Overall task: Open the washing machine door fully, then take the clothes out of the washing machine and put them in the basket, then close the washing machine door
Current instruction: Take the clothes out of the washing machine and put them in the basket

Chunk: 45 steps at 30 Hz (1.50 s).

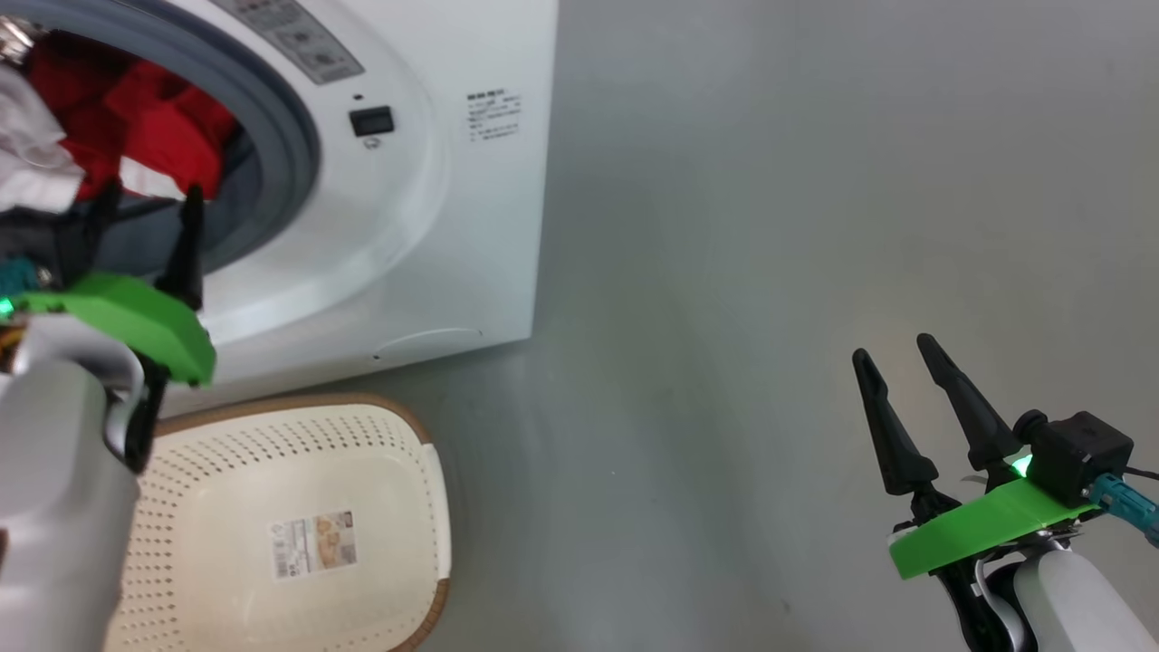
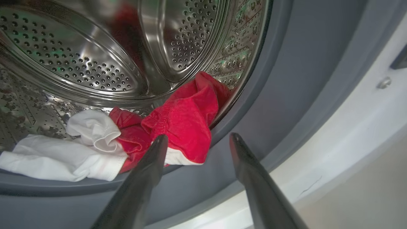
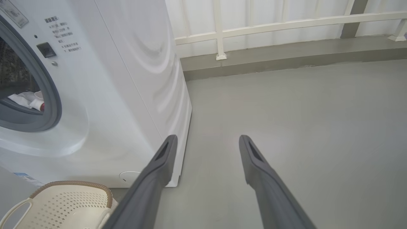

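Reaching for the drum (image 2: 79, 63) w/ the left gripper (image 2: 197, 136); jaws spread wide, nothing in them; tips sit at the grey gasket (image 2: 286, 79), one finger overlapping the red hem of the clothes (image 2: 184, 121).

Clothes lie at the bottom front of the drum, draped onto the gasket lip; the washing machine (image 1: 435, 226) mouth stands clear, so pick-up looks like the step in hand.

To do it well, I'd say: push on past the lip; straddle the thick red fold, not the thin hem edge; keep both tips off the rubber so it isn't pinched; close firmly, lift up & over the lip, then out. A trailing end may snag on the gasket.

The basket (image 1: 208, 489) waits on the floor just below the opening, empty bar its paper label (image 1: 315, 543).

The right gripper (image 1: 892, 349) hangs over bare floor, well apart from the machine; jaws wide, holding nothing.

Count: 1 washer; 1 basket; 2 grippers; fabric shows 1 red bunch + 1 white bunch, no. of garments can't be told.
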Tool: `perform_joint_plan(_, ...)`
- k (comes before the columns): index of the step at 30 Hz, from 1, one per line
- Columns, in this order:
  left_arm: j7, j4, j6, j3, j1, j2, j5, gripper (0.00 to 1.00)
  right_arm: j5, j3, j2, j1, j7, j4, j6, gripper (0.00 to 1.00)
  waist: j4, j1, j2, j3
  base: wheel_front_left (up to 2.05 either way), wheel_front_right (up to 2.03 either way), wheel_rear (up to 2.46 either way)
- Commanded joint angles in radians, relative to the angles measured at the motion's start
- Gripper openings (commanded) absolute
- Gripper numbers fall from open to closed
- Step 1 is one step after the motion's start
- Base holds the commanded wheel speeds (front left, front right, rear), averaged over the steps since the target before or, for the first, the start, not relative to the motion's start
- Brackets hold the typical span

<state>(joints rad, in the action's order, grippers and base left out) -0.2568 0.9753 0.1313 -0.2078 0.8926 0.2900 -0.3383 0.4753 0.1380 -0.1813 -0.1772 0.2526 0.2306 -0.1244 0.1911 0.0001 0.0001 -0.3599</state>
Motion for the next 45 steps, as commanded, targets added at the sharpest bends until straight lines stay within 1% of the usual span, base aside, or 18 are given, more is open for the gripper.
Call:
perform_joint_plan(1,-0.001,0.022,-0.001,-0.001,0.059,0.057,-0.015,1.00,0.006,0.021,-0.006,-0.021,0.009,-0.023,-0.006,1.00,0.027,-0.0001,-0.0001,-0.037,0.00,0.00,0.00)
perform_joint_plan(8,0.022,0.134,-0.001,-0.072,0.175,0.098,-0.043,1.00,0.011,0.039,0.009,-0.048,0.009,-0.034,-0.006,1.00,0.058,-0.0001,-0.0001,-0.085,0.00,0.00,0.00)
perform_joint_plan(19,0.067,0.225,-0.001,-0.127,0.286,0.148,-0.091,1.00,0.015,0.046,0.017,-0.069,0.009,-0.046,-0.006,1.00,0.087,-0.0001,-0.0001,-0.151,0.00,0.00,0.00)
perform_joint_plan(26,0.088,0.263,-0.001,-0.148,0.322,0.166,-0.114,1.00,0.015,0.047,0.017,-0.075,0.009,-0.052,-0.006,1.00,0.094,-0.0001,-0.0001,-0.168,0.00,0.00,0.00)
perform_joint_plan(31,0.108,0.281,-0.001,-0.164,0.332,0.162,-0.122,1.00,0.015,0.052,0.017,-0.079,0.009,-0.057,-0.006,1.00,0.094,-0.0001,-0.0001,-0.171,0.00,0.00,0.00)
perform_joint_plan(33,0.114,0.286,-0.001,-0.173,0.332,0.161,-0.121,0.47,0.015,0.053,0.016,-0.082,0.009,-0.058,-0.006,1.00,0.094,-0.0001,-0.0001,-0.170,0.00,0.00,0.00)
perform_joint_plan(34,0.115,0.288,-0.001,-0.176,0.332,0.160,-0.123,0.34,0.014,0.053,0.016,-0.082,0.009,-0.059,-0.006,1.00,0.093,-0.0001,-0.0001,-0.170,0.00,0.00,0.00)
perform_joint_plan(36,0.114,0.292,-0.001,-0.178,0.331,0.158,-0.128,0.00,0.014,0.054,0.015,-0.082,0.009,-0.061,-0.006,1.00,0.092,-0.0001,-0.0001,-0.169,0.00,0.00,0.00)
perform_joint_plan(40,0.110,0.297,-0.001,-0.185,0.329,0.152,-0.137,0.00,0.014,0.052,0.013,-0.084,0.009,-0.063,-0.006,1.00,0.089,-0.0001,-0.0001,-0.167,0.00,0.00,0.00)
perform_joint_plan(45,0.074,0.298,-0.001,-0.185,0.322,0.139,-0.162,0.00,0.012,0.050,0.010,-0.084,0.009,-0.061,-0.006,1.00,0.078,-0.0001,-0.0001,-0.159,0.00,0.00,0.00)
